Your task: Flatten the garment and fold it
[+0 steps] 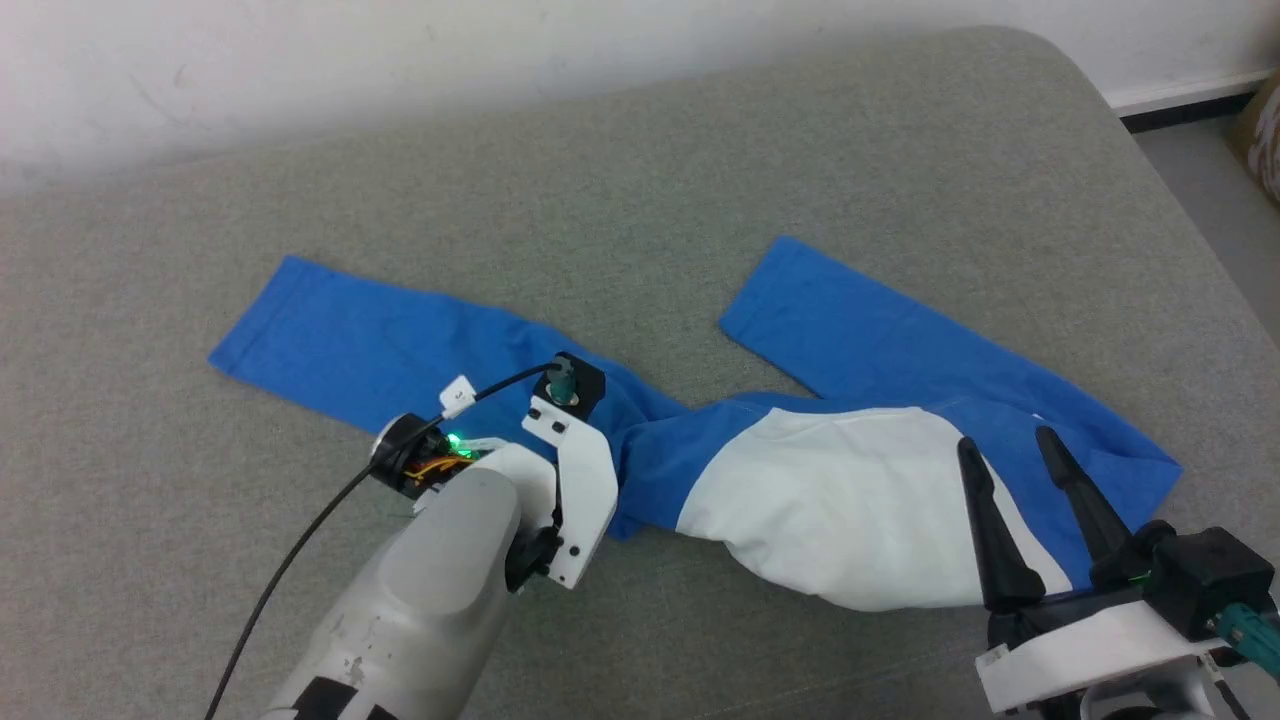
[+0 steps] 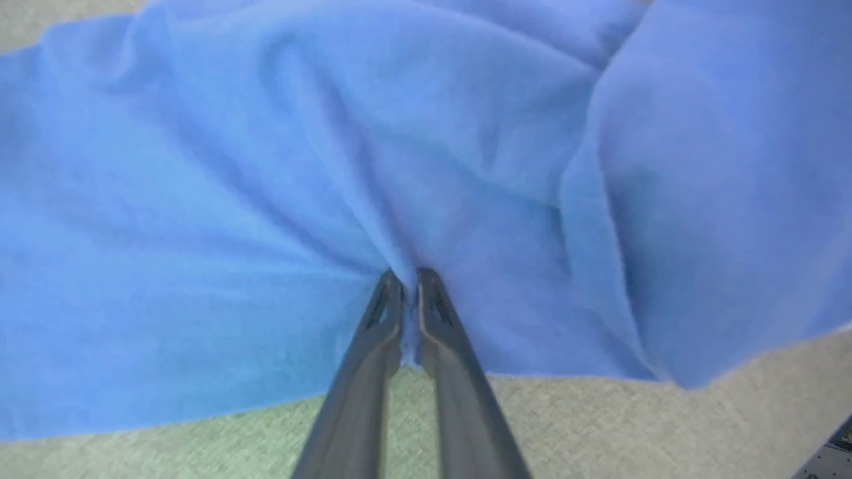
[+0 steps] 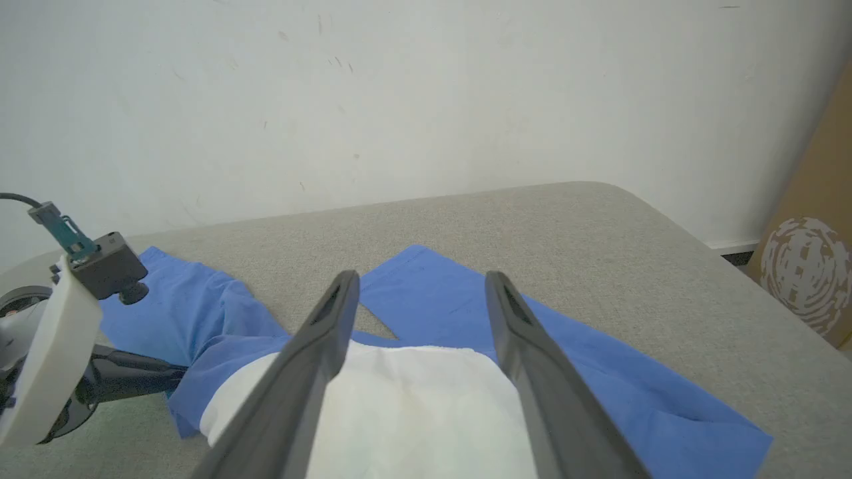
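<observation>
In the left wrist view, the left claw (image 2: 407,283) is clenched on a fold of the thin, soft garment (image 2: 200,199), which is bright blue here. Its two dark fingers (image 2: 359,399) stand almost together with a ridge of cloth nipped between the tips, and creases fan away from the pinch. The garment's near edge runs across just behind the tips. On the claw's side of that edge a strip of grey woven pad (image 2: 599,426) lies bare.

In the right wrist view, the right claw (image 3: 421,276) is released, fingers wide apart, poised over the garment's white body. Just past its tips a blue sleeve ends in a straight cuff edge. Beyond that, bare pad runs up to a pale wall (image 3: 399,100). To the claw's right the pad rounds off at a corner, near a brown cardboard box (image 3: 812,266).

In the head view, the garment lies crumpled, its two sleeves slanting up and to the left, roughly parallel. The left claw's fingers are hidden under a white wrist bracket (image 1: 575,480) at the garment's near edge. The sleeve beyond it lies flat, its cuff well away. Bare pad spreads past both cuffs, and the garment's body lies between the two claws.
</observation>
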Available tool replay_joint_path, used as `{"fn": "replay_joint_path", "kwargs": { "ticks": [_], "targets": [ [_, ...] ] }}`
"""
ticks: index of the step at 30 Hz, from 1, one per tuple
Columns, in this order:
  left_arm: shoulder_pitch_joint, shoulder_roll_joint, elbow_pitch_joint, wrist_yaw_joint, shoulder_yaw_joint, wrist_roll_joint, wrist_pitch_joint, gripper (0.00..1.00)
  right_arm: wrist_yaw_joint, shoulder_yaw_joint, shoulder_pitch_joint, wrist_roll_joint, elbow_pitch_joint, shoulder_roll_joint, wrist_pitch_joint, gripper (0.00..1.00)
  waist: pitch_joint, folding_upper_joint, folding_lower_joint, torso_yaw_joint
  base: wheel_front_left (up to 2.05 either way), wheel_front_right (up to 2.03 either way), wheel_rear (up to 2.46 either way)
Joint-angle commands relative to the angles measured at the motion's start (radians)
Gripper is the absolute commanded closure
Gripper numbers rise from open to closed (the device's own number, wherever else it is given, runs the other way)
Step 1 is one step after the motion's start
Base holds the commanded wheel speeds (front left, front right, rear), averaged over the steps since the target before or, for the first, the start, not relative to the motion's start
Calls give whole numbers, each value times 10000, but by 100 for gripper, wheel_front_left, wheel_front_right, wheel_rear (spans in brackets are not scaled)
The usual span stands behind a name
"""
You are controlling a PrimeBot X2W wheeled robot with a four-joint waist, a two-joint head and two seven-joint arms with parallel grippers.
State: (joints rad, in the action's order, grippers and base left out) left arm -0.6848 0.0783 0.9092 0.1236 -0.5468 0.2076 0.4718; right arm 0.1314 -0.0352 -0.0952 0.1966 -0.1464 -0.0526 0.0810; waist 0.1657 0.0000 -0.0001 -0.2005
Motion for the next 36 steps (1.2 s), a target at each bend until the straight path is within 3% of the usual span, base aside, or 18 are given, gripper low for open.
{"fn": "replay_joint_path", "kwargs": {
  "ticks": [1,7,14,24,30,34,36],
  "targets": [
    [769,31,417,67,-406,180,117,100,-7,47,142,100,52,24,58,0,-63,0,1,86,0,0,0],
    [586,378,-581,-31,-147,580,-1572,100,-7,823,-79,302,187,24,63,0,-493,0,1,660,0,0,0],
    [1198,1045,-2810,-1097,818,972,-2799,100,-7,1579,-398,173,-97,24,-260,0,-1111,0,1,1423,0,0,0],
    [5908,2883,-7006,-3398,2789,1992,-1944,100,-7,1453,-917,320,-208,24,-600,0,-1607,0,1,1832,0,0,0],
    [8560,3014,-8384,-4543,3634,2627,-1426,100,-7,1339,-1063,392,-152,24,-709,0,-1703,0,1,1944,0,0,0],
    [9353,2711,-8491,-4670,3714,3049,-1329,100,-7,1190,-1041,297,-188,24,-813,0,-1764,0,1,1917,0,0,0],
    [9409,2509,-8500,-4598,3689,3166,-1559,0,-7,1116,-1019,241,-256,24,-858,0,-1786,0,1,1886,0,0,0]
  ]
}}
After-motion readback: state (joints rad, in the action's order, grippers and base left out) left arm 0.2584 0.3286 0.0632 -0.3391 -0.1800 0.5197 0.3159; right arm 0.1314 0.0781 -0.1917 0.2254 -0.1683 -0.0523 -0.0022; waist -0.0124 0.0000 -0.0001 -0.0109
